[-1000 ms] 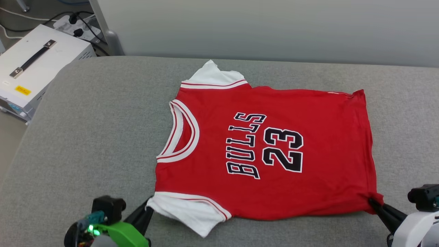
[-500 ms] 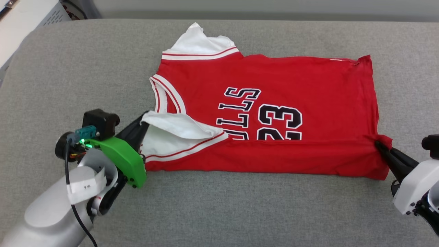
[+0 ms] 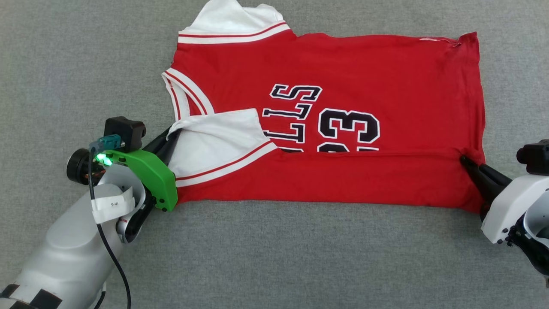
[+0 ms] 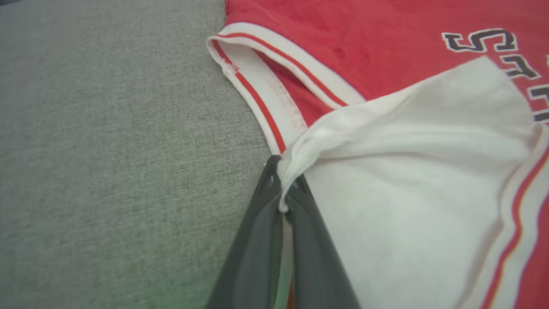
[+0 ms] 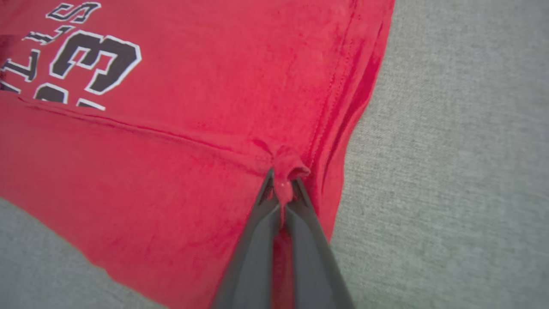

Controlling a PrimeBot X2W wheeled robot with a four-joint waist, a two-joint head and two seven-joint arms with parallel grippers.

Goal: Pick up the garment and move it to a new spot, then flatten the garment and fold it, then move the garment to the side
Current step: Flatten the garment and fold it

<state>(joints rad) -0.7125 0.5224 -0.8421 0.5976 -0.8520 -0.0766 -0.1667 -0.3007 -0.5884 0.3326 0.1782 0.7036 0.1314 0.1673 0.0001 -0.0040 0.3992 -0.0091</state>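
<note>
Surface: grey cloth top [image 3: 274, 257] reaches past every edge of the head view.
Shirt: red shirt [image 3: 364, 73] lies in the middle of it, neck toward the robot's left and hem toward its right. Its near long edge is folded up over the front, covering the lower part of the black lettering and the 23.
Left gripper [image 3: 168, 134]: fingers pressed together on the edge of the near white sleeve [image 3: 214, 141], which lies turned over beside the neckline [image 3: 180, 92].
Right gripper [image 3: 465, 161]: fingers pinching a small pucker of red at the folded hem corner.
Far sleeve [image 3: 231, 19]: white, rumpled.
</note>
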